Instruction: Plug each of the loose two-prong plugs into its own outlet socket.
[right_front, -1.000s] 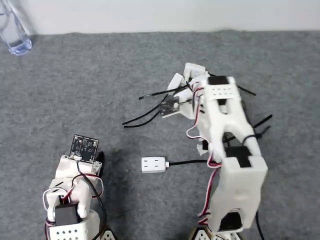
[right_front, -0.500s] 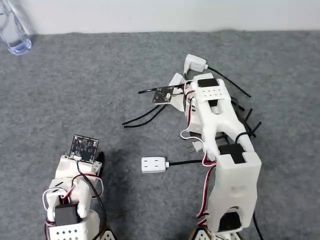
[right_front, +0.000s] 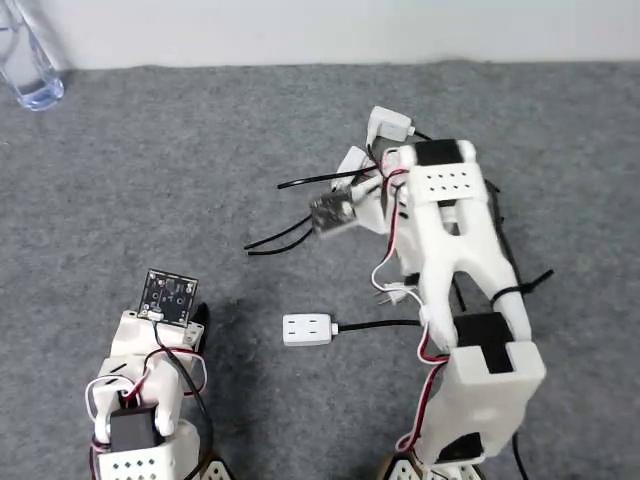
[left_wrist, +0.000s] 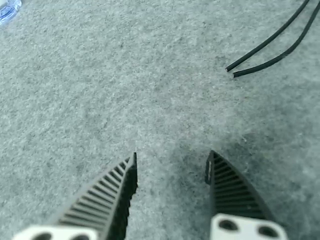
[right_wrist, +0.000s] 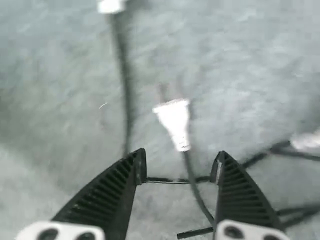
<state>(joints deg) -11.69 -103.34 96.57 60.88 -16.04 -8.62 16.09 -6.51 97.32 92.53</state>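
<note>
At least one plug is already seated, as far as the views show; the task is well under way, with a loose plug and an empty outlet still to join.

Nearest, at the near left of the surface, the left pincer (left_wrist: 172, 156) hangs released over bare mat. Its ribbed black fingers (left_wrist: 120, 187) stand apart with nothing between them. Two thin black cable ends (left_wrist: 230, 68) lie well ahead of it.

Just beyond, near the middle, the white rectangular plastic outlet socket block (right_front: 307, 329) lies flat with its slots unoccupied. Its black cord (right_front: 375, 324) runs under the right arm. A small white two-prong plug (right_front: 398, 294) lies beside that arm, apart from the block.

Farther out, the right pincer (right_wrist: 181, 155) is released. Its fingers are spread to either side of the cord of a flat white two-prong plug (right_wrist: 172, 122), which lies on the mat just ahead of the tips, prongs pointing away, ungripped. In the high view this arm is stretched over a tangle of white plugs and thin black cords (right_front: 352, 165). One white plug (right_front: 390, 125) sits joined to an outlet at the tangle's far edge.

The likely next step is to close on a plug and carry it to the block.

The surface (right_front: 200, 150) is a grey short-pile mat. A plain white wall (right_front: 350, 30) bounds its far edge, with a clear plastic bottle (right_front: 30, 75) in the far left corner.
</note>
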